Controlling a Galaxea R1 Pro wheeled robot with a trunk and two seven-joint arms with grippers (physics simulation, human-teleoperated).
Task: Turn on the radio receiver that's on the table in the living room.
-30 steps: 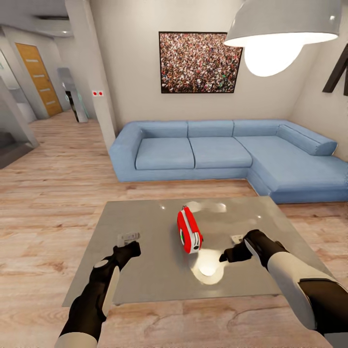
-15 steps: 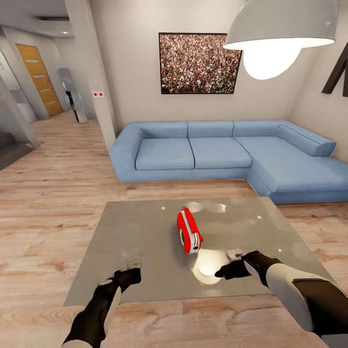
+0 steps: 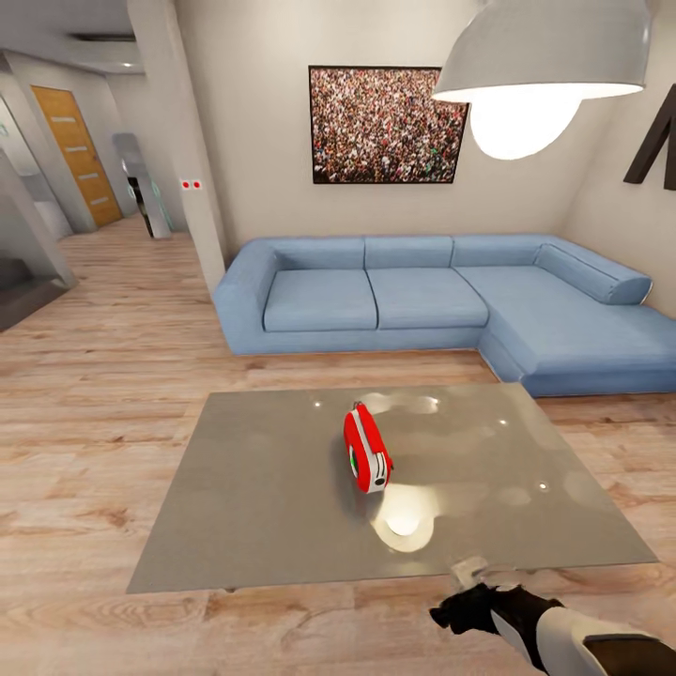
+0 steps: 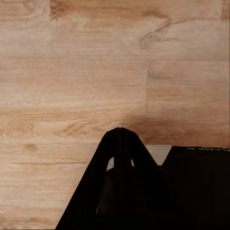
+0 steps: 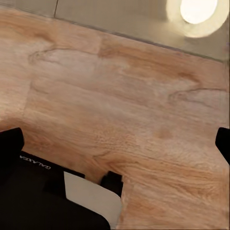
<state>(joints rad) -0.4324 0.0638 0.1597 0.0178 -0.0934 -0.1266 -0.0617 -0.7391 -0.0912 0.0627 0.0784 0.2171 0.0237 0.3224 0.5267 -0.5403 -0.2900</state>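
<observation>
The radio receiver (image 3: pixel 367 449) stands on edge near the middle of the table (image 3: pixel 253 507), red with a white edge band. It is untouched. My right gripper (image 3: pixel 453 595) hangs over the wood floor just off the table's near edge, well short of the radio. In the right wrist view that gripper (image 5: pixel 117 143) is open, its fingers (image 5: pixel 9 141) spread far apart over floorboards. In the left wrist view my left gripper (image 4: pixel 120 132) is shut, its tips meeting above bare wood floor.
A blue L-shaped sofa (image 3: pixel 413 296) runs behind the table. A grey pendant lamp (image 3: pixel 545 52) hangs over the table, mirrored as a bright spot (image 3: pixel 404 521) on the glossy top. Open wood floor (image 3: pixel 94 394) lies to the left.
Both arms have drawn back from over the table toward me. The left arm has dropped out of the head view. The right gripper now sits past the near edge.
</observation>
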